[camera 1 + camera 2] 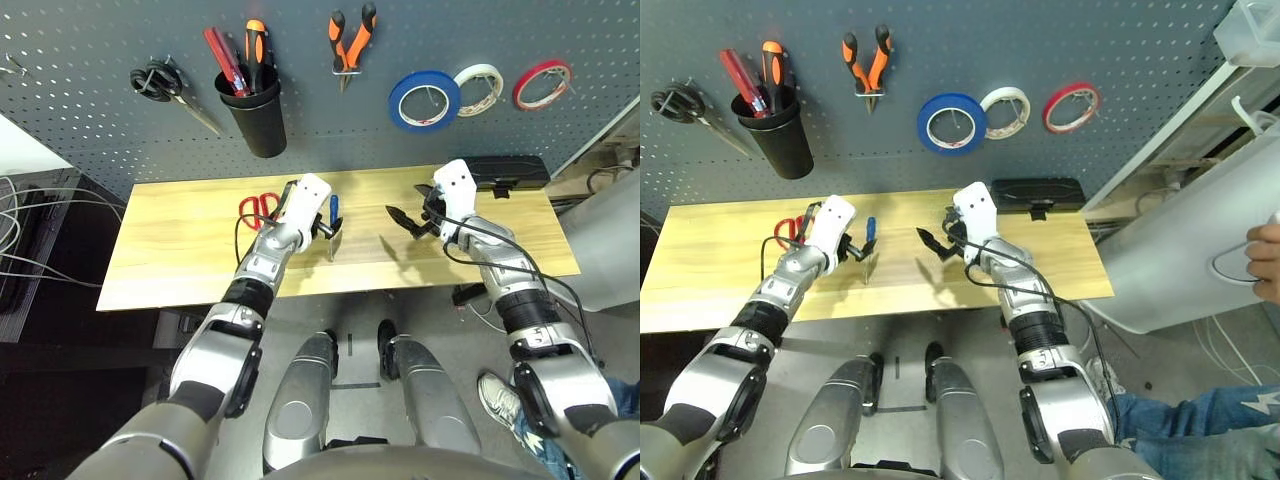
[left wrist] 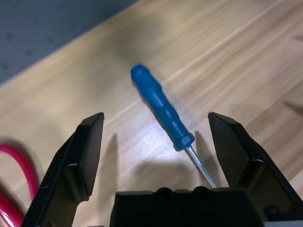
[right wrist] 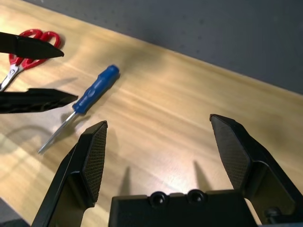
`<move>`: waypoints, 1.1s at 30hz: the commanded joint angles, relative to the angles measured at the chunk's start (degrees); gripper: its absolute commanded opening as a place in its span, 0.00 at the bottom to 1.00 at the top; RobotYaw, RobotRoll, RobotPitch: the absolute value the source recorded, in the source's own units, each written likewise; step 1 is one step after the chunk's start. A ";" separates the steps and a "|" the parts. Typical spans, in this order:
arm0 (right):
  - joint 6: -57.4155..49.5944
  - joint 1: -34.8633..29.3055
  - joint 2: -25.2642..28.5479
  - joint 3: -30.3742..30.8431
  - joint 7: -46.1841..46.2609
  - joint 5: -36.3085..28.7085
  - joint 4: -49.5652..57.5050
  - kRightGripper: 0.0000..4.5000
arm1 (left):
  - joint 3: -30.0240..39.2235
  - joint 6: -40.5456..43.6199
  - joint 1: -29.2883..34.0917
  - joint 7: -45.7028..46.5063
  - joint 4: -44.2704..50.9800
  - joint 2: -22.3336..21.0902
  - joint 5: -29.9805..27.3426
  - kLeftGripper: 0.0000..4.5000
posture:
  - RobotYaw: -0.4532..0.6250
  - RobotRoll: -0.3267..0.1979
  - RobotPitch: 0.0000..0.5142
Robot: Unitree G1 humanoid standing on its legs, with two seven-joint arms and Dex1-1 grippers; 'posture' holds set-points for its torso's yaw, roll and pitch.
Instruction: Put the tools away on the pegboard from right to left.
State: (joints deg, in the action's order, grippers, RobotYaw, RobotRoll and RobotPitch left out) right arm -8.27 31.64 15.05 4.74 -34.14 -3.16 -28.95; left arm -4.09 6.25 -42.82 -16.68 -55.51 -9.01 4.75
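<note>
With the wide blue tape roll [image 1: 424,101] and pliers [image 1: 351,42] already hung on the pegboard [image 1: 90,60], the blue-handled screwdriver [image 2: 162,108] is judged next, framed by the left gripper [image 2: 158,142], which, like the right gripper [image 3: 158,151], stands wide open and empty; lowering and closing on the handle is called for.

The middle of the counter [image 1: 370,255] is bare wood, with room to pass. The blue screwdriver [image 1: 334,208] lies between the left tool's [image 2: 158,142] wide-open fingers; red scissors [image 1: 258,206] sit close by, maybe in the way.
</note>
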 commanded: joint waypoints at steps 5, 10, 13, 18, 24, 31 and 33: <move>-2.67 -2.65 0.46 2.38 -0.73 1.48 3.71 0.99 | 0.23 3.25 -1.32 2.17 -6.21 3.18 0.24 1.00 | 0.50 0.62 0.58; -3.33 -3.63 0.28 2.84 -0.60 1.77 5.05 0.99 | 0.46 3.81 -2.86 3.11 -8.86 4.63 0.23 1.00 | 0.49 0.62 0.59; -3.49 -3.86 0.16 3.08 -0.34 1.87 5.21 0.99 | 1.11 5.27 -3.84 4.77 -11.38 5.81 -0.13 1.00 | 0.47 0.62 0.59; -3.33 -3.14 -0.03 3.08 0.07 1.81 4.71 1.00 | 1.50 7.40 -4.04 6.58 -14.22 7.05 -0.17 0.87 | 0.47 0.62 0.58; -2.95 -2.35 -0.31 2.93 0.47 1.72 4.20 1.00 | 2.24 7.58 -3.73 8.52 -15.34 7.55 -0.30 0.42 | 0.46 0.62 0.57; -1.16 -0.36 -0.26 2.62 0.14 1.61 1.99 1.00 | 3.05 3.62 -3.02 9.33 -13.36 6.71 -0.48 0.11 | 0.48 0.62 0.52; -0.38 0.63 -0.23 2.36 -0.01 1.47 0.68 1.00 | 3.24 2.05 -2.71 8.98 -12.56 6.43 -0.61 0.11 | 0.49 0.62 0.49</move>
State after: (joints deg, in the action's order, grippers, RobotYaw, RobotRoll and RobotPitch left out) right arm -9.54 32.12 14.84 7.35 -33.75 -1.65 -26.78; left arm -1.05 9.28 -47.06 -7.57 -67.85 -2.41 4.10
